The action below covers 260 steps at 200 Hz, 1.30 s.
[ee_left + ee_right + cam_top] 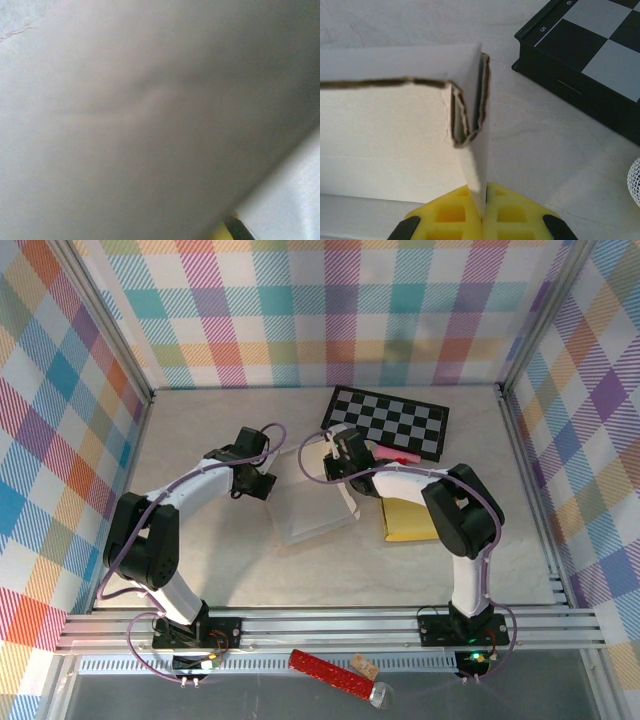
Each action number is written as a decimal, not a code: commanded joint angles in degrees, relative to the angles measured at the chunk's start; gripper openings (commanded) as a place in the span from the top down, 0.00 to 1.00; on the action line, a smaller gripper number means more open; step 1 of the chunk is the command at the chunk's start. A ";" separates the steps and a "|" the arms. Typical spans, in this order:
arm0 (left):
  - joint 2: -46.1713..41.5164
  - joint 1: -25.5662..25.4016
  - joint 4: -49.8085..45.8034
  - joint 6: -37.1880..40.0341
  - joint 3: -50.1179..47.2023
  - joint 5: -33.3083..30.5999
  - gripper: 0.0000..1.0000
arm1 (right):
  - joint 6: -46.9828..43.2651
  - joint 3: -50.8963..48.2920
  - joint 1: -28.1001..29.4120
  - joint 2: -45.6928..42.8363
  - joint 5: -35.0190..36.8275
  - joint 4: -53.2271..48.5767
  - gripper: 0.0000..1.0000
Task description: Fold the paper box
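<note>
Bottom centre of right wrist view: right jaws clamp the paper box (385, 150) wall; box sits mid-frame on the bench (535, 130). Left jaws: closed. Best to grip firmly & fold along the crease w/o tearing.

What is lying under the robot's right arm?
A flat yellow rectangle, maybe a pad or envelope, lies on the pale table under the right arm. The arm's black elbow covers its right edge, so that part can't be seen.

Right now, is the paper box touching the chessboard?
No, in the right wrist view a strip of bare table separates the paper box from the chessboard.
</note>
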 commanded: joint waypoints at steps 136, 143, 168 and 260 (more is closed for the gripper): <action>-0.67 -0.63 -2.07 1.17 0.85 1.86 1.00 | 1.32 4.94 -4.44 3.72 -13.75 0.83 0.93; -0.68 -0.63 -2.10 1.10 0.85 2.00 1.00 | 1.29 4.96 -4.48 3.74 -13.79 0.87 0.92; -0.63 -0.63 -2.10 1.08 0.77 1.89 1.00 | 1.05 4.99 -4.76 3.75 -13.68 0.97 0.92; -0.68 -0.63 -2.19 1.07 0.92 1.93 1.00 | 0.62 5.05 -5.29 3.83 -14.01 0.56 0.91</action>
